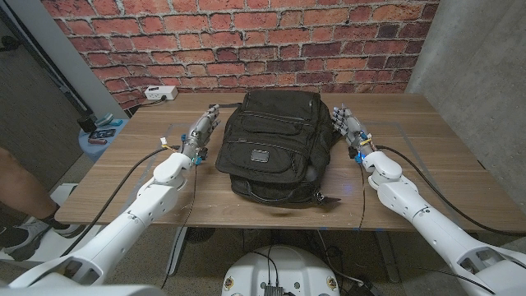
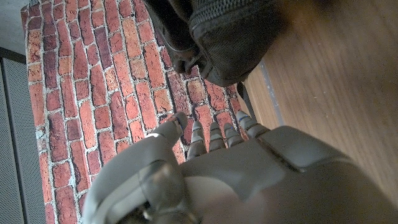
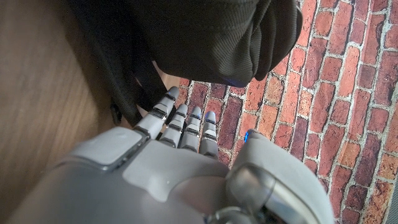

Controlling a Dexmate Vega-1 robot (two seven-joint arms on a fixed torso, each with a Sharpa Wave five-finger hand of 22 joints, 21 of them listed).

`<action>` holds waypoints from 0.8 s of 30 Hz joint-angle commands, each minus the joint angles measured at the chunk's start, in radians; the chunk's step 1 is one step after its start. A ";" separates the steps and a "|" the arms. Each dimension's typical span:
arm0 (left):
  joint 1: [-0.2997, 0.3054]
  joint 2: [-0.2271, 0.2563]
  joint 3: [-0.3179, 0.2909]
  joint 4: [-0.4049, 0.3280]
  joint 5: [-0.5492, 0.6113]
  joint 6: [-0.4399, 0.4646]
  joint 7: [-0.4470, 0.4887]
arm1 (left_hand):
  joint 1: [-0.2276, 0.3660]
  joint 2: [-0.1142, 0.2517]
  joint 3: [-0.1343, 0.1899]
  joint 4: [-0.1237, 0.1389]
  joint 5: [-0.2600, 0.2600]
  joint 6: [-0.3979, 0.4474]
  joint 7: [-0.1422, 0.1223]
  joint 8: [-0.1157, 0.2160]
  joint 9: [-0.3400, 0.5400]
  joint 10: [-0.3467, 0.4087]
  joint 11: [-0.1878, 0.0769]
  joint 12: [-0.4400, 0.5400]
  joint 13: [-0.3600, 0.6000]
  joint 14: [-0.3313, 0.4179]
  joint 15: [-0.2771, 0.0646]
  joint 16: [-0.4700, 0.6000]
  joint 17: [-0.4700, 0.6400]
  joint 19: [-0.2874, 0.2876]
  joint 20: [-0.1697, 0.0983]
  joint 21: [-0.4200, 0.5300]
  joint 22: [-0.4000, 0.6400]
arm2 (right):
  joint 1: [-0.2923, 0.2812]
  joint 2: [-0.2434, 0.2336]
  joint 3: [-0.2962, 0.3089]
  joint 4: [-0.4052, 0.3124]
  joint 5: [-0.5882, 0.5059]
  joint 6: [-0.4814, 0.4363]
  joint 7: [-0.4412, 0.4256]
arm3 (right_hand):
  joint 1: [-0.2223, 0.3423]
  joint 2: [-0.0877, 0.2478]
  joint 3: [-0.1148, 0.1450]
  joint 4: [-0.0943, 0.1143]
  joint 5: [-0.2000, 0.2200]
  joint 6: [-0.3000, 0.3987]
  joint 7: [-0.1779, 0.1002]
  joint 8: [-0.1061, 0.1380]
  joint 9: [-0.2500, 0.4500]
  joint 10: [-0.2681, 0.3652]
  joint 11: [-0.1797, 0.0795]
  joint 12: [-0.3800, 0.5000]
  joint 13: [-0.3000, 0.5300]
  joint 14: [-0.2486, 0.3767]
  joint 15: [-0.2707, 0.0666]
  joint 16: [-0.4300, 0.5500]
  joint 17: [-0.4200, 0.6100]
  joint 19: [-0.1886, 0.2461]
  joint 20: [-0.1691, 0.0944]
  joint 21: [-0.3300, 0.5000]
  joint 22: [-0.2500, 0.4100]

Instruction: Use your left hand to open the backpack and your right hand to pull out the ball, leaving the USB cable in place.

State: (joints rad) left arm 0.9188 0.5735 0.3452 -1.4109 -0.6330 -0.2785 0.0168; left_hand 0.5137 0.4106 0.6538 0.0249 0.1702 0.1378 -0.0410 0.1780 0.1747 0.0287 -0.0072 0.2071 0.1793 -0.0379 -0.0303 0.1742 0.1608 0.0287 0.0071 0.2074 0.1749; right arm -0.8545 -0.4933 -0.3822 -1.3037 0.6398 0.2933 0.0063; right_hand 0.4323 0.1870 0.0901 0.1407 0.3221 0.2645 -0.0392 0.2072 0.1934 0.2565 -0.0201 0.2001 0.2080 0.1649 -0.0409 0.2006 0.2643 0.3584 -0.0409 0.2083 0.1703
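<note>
A black backpack (image 1: 274, 144) lies on the middle of the wooden table (image 1: 427, 148), zipped closed, with a small label plate on its front pocket. My left hand (image 1: 201, 131) stands just beside the pack's left side, fingers straight and apart, holding nothing. On the other side my right hand (image 1: 349, 125) stands close to the pack in the same way, holding nothing. In the left wrist view the left hand (image 2: 249, 174) faces a corner of the backpack (image 2: 230, 37). The right wrist view has the right hand (image 3: 180, 168) near the backpack (image 3: 205, 37). Whatever is inside the pack is hidden.
A white power strip (image 1: 161, 93) lies at the table's far left corner. A blue stool (image 1: 103, 136) with small items stands left of the table, and a person's leg (image 1: 20, 193) is at the left edge. A brick wall (image 1: 246, 41) stands behind.
</note>
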 commanded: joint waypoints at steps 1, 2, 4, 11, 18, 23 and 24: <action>0.044 0.044 -0.019 -0.065 -0.001 0.012 0.004 | -0.219 -0.228 0.004 -0.007 0.004 0.001 -0.003 0.003 0.003 0.007 -0.002 0.001 0.003 -0.010 0.003 0.002 0.004 0.004 -0.001 0.001 0.002 | -0.029 -0.027 0.005 -0.065 -0.020 -0.010 -0.032 | 0.011 -0.002 0.007 0.001 -0.001 0.009 0.000 0.002 0.002 0.004 -0.005 0.004 0.001 0.004 -0.016 0.002 -0.001 0.009 -0.029 -0.001 0.001; 0.047 0.047 -0.021 -0.069 -0.001 0.012 0.004 | -0.218 -0.228 0.004 -0.007 0.004 0.001 -0.003 0.003 0.003 0.007 -0.003 0.001 0.003 -0.010 0.003 0.002 0.004 0.004 -0.001 0.001 0.002 | -0.030 -0.028 0.005 -0.068 -0.021 -0.011 -0.033 | 0.011 -0.002 0.008 0.001 -0.002 0.009 0.000 0.002 0.002 0.004 -0.005 0.004 0.001 0.004 -0.017 0.002 -0.002 0.009 -0.029 -0.001 0.001; 0.056 0.056 -0.025 -0.082 0.000 0.014 0.007 | -0.217 -0.228 0.005 -0.008 0.004 0.000 -0.003 0.003 0.003 0.007 -0.004 0.001 0.003 -0.010 0.002 0.002 0.004 0.004 -0.002 0.001 0.002 | -0.032 -0.030 0.005 -0.071 -0.022 -0.011 -0.033 | 0.012 -0.002 0.009 0.000 -0.002 0.009 0.001 0.002 0.002 0.003 -0.005 0.004 0.001 0.004 -0.018 0.002 -0.002 0.009 -0.029 -0.002 0.001; 0.084 0.089 -0.039 -0.125 0.003 0.024 0.009 | -0.214 -0.230 0.005 -0.012 0.005 -0.002 -0.005 0.003 0.003 0.008 -0.008 0.000 0.003 -0.011 0.002 0.001 0.004 0.004 -0.003 0.000 0.002 | -0.026 -0.029 0.000 -0.068 -0.030 -0.005 -0.027 | 0.016 -0.004 0.015 -0.005 -0.004 0.009 0.000 0.001 0.002 0.003 -0.005 0.003 0.001 0.004 -0.018 0.001 -0.006 0.009 -0.029 -0.003 0.001; 0.131 0.137 -0.071 -0.189 0.004 0.030 0.021 | -0.210 -0.233 0.005 -0.019 0.005 -0.004 -0.005 0.002 0.003 0.008 -0.004 -0.001 0.003 -0.013 0.003 0.000 0.004 0.004 -0.002 -0.002 0.002 | -0.005 -0.022 -0.006 -0.038 -0.040 0.011 -0.013 | 0.022 -0.005 0.021 -0.010 -0.007 0.009 0.001 0.000 0.002 0.004 -0.004 0.003 0.000 0.003 -0.017 0.001 -0.010 0.010 -0.030 -0.004 0.001; 0.159 0.161 -0.088 -0.220 0.010 0.028 0.027 | -0.207 -0.235 0.005 -0.023 0.006 -0.005 -0.005 0.002 0.003 0.007 -0.004 -0.002 0.003 -0.013 0.002 0.000 0.004 0.004 -0.002 -0.002 0.002 | 0.007 -0.019 -0.010 -0.023 -0.045 0.017 -0.004 | 0.025 -0.006 0.025 -0.012 -0.008 0.009 0.000 0.000 0.002 0.003 -0.005 0.003 0.000 0.003 -0.018 0.000 -0.012 0.009 -0.030 -0.005 0.001; 0.164 0.165 -0.091 -0.226 0.013 0.029 0.030 | -0.206 -0.235 0.005 -0.024 0.006 -0.005 -0.005 0.002 0.003 0.006 -0.004 -0.002 0.003 -0.014 0.003 0.000 0.004 0.004 -0.002 -0.002 0.001 | 0.009 -0.019 -0.011 -0.022 -0.046 0.017 -0.003 | 0.025 -0.006 0.026 -0.013 -0.008 0.009 0.001 0.000 0.002 0.003 -0.005 0.003 0.000 0.003 -0.017 0.000 -0.012 0.010 -0.030 -0.005 0.001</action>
State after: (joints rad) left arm 1.0271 0.6847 0.2891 -1.5655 -0.6285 -0.2546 0.0332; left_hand 0.5229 0.4014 0.6580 0.0066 0.1702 0.1333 -0.0453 0.1780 0.1746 0.0286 -0.0072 0.2070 0.1792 -0.0413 -0.0268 0.1742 0.1606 0.0286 0.0071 0.2073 0.1747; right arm -0.8658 -0.5169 -0.3843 -1.3491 0.6057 0.2957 -0.0123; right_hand 0.4491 0.1806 0.1080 0.1283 0.3162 0.2644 -0.0392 0.2071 0.1932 0.2565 -0.0201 0.2000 0.2042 0.1649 -0.0409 0.2006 0.2506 0.3584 -0.0409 0.2083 0.1702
